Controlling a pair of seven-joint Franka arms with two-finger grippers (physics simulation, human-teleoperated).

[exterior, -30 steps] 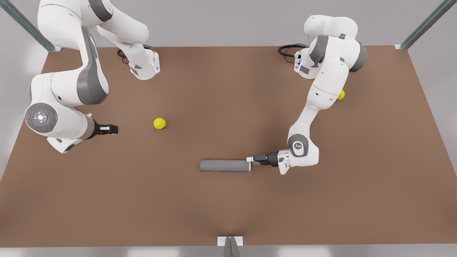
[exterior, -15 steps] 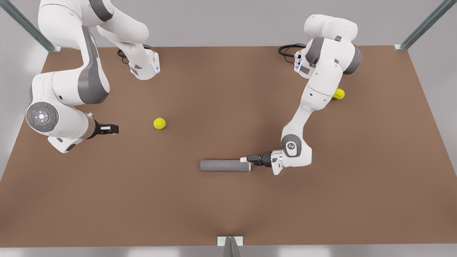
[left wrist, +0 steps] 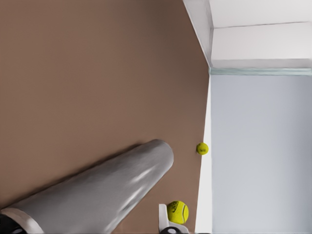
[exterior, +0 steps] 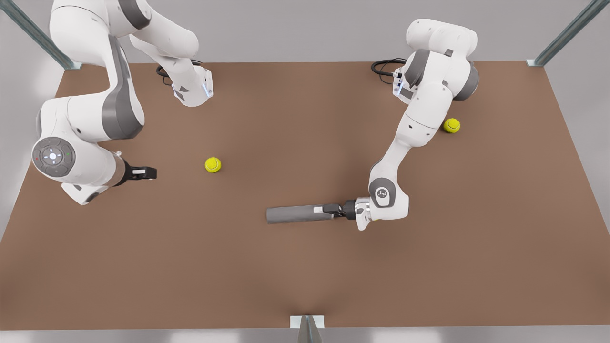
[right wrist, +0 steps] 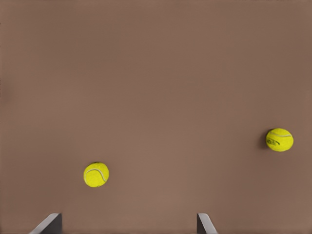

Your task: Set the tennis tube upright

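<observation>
Tennis tube [exterior: 299, 214] lies flat on table [exterior: 295, 276]; left gripper [exterior: 330, 208] clamps its end toward the front view's right. Right gripper [exterior: 148, 172] waits well apart, fingers spread, empty.

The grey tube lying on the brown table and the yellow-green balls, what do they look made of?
The grey tube looks like brushed metal: soft highlight streaks along its side. The yellow-green balls look felt-covered, matte with curved seams. Both are rendered, so uncertain.

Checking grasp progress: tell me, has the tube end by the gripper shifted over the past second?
Yes. The tennis tube end held by the left gripper has risen toward the table's far edge; its other end has shifted a little that way too.
</observation>
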